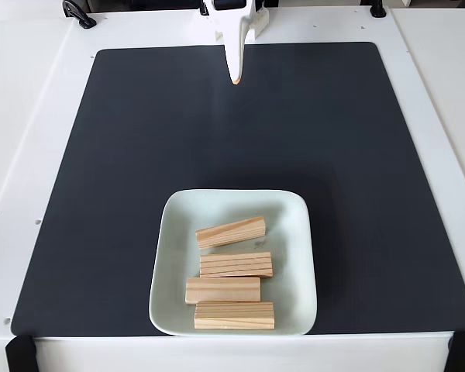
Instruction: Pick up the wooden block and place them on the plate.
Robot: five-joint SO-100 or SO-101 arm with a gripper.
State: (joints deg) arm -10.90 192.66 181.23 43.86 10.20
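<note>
Pale wood is what I see first: four wooden blocks lie inside the plate [170,232], a mint-green square dish with rounded corners sitting near the front edge of the black mat [139,139] in the fixed view. The top block [231,232] is tilted, its right end raised toward the back of the table. Just below it the second block [236,264] lies nearly level and shows dark lengthwise grain lines. The third block [223,290] sits a little to the left of the others, and the fourth block [234,315] rests closest to the plate's front rim. The lower three look to be touching or almost touching along their long sides. My gripper [235,76] hangs at the far edge of the mat, well apart from the plate, its white fingers pressed together into one narrow point with nothing between them. The mat covers most of the white table [31,116].
</note>
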